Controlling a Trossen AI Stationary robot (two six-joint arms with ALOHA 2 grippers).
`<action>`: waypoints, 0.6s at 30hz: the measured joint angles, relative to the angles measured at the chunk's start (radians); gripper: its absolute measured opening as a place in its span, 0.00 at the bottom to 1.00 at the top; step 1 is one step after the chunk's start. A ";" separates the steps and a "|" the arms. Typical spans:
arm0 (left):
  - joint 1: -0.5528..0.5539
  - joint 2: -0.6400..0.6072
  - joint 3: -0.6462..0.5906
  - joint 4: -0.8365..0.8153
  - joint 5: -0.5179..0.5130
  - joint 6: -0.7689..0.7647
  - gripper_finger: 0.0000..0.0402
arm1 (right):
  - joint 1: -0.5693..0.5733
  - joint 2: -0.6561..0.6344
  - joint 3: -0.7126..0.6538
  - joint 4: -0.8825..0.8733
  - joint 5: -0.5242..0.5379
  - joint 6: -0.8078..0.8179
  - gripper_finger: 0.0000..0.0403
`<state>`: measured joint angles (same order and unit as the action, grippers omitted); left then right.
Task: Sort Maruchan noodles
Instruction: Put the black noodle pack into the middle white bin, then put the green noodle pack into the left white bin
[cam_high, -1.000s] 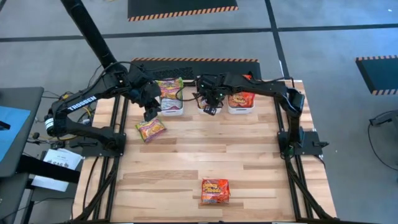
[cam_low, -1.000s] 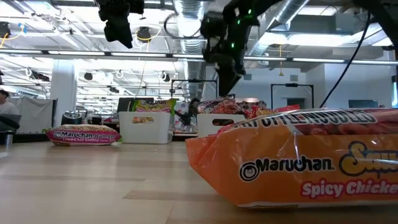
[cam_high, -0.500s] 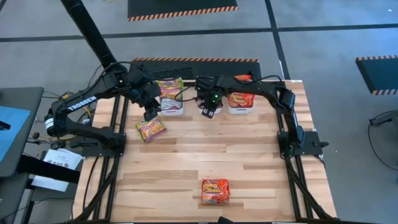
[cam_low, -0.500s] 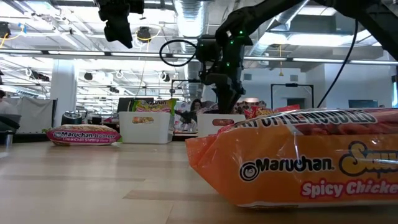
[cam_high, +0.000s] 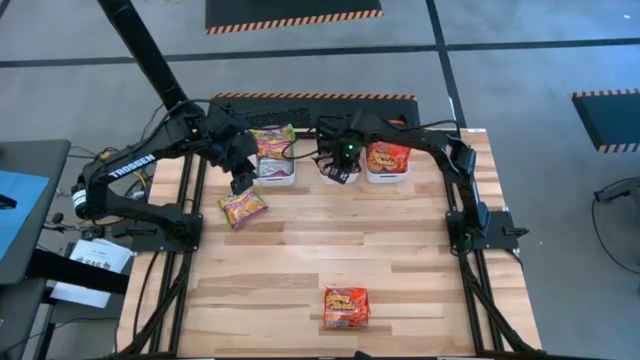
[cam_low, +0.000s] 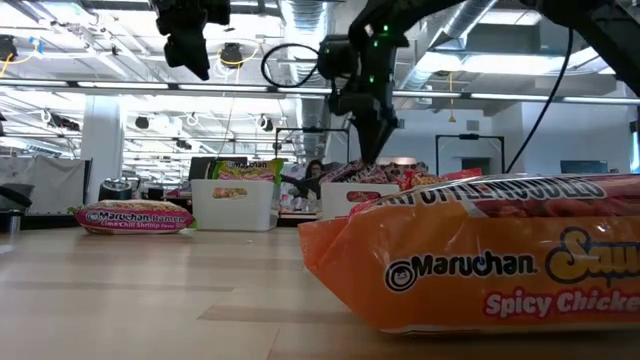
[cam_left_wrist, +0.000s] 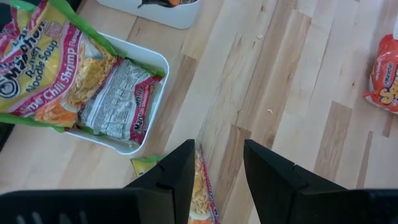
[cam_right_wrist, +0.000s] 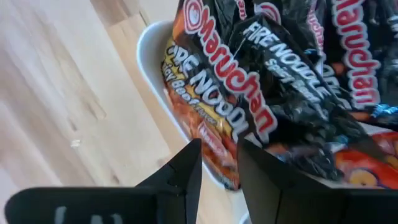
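Most of the sorting looks done. 3 white tubs sit in a row along the tabletop's far edge: the left tub (cam_high: 272, 172) holds green-edged Lime Chili Shrimp packets (cam_left_wrist: 43, 68), the middle tub (cam_right_wrist: 155, 74) holds black Fire Noodle packets (cam_right_wrist: 261, 81), and the right tub (cam_high: 388, 172) holds red-orange packets (cam_high: 387, 157).

2 packets are still loose on the tabletop (cam_high: 400, 260). A green-edged packet (cam_high: 242, 208) lies just in front of the left tub, toward the left edge. An orange Spicy Chicken packet (cam_high: 346, 308) lies near the middle of the near edge, well apart from everything else.

The left gripper (cam_left_wrist: 216, 165) hangs above the loose green-edged packet, fingers parted and holding nothing. The right gripper (cam_right_wrist: 219, 163) hovers over the front rim of the middle tub, fingers also parted around no packet.

Room to move is generous: the wide middle of the tabletop is bare wood, so either arm could likely reach down freely. The tight spot is the far edge, where both grippers sit near the tub rims and fairly near each other.
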<state>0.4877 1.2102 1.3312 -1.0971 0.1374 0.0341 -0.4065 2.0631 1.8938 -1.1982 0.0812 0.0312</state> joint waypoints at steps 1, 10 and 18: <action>0.000 0.000 0.000 -0.004 0.000 -0.005 0.31 | 0.001 0.001 0.018 -0.024 0.000 -0.002 0.31; 0.000 0.000 0.000 -0.118 -0.037 -0.105 0.31 | 0.000 -0.002 0.149 -0.151 0.000 -0.009 0.31; 0.000 0.003 0.000 -0.276 -0.045 -0.097 0.31 | 0.000 -0.002 0.181 -0.189 -0.001 -0.013 0.31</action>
<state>0.4877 1.2129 1.3312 -1.3732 0.0928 -0.0631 -0.4061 2.0613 2.0747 -1.3876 0.0803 0.0185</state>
